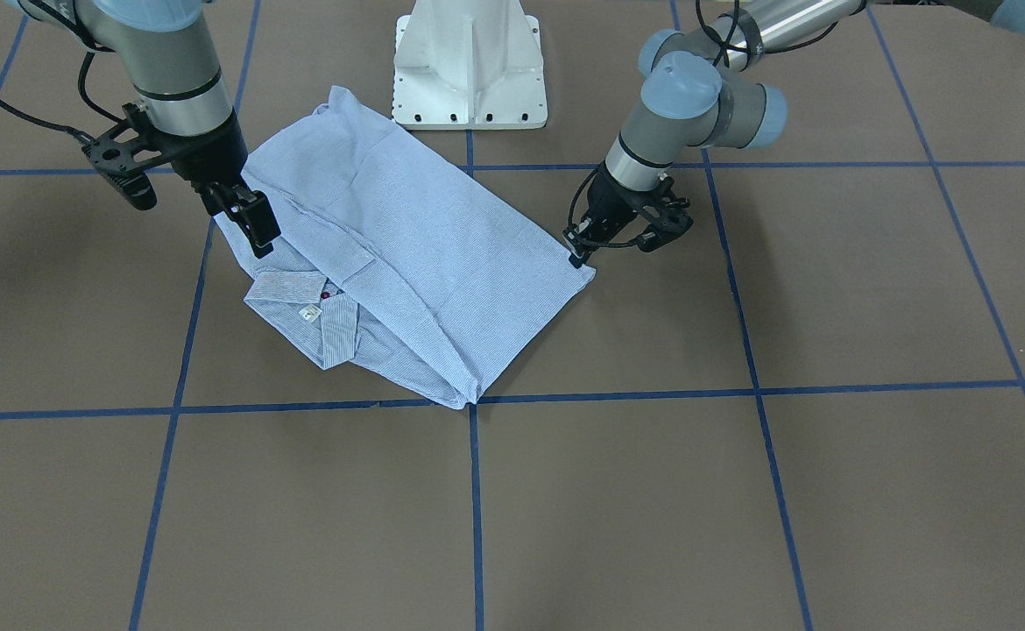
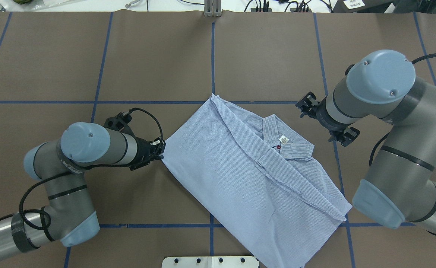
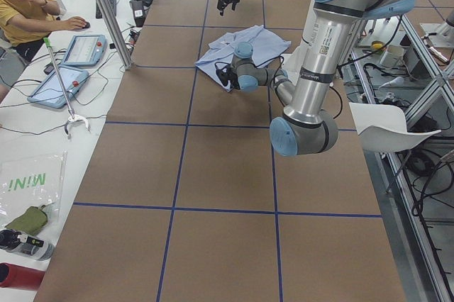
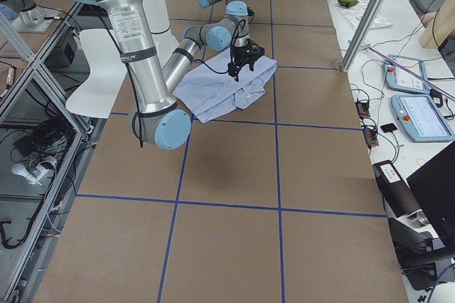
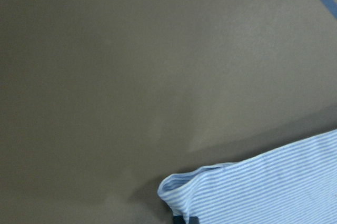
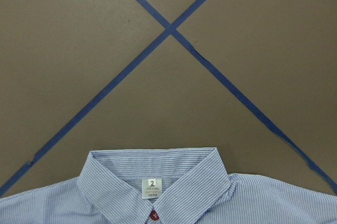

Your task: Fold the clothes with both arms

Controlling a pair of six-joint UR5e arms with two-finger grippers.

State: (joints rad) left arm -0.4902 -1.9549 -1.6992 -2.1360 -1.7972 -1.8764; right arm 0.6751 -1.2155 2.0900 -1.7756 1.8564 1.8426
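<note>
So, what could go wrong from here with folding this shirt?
1. The left gripper is at the very corner of the shirt. Such a small hold might slip, or catch only one layer, if it lifts.
2. The right gripper is open over the shirt's edge near the collar. Coming down there, it might push the folded layer and wrinkle it.

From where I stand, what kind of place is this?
Likely a robotics lab: a left arm and right arm at a shirt on a tape-gridded table, a person beside control tablets.
</note>
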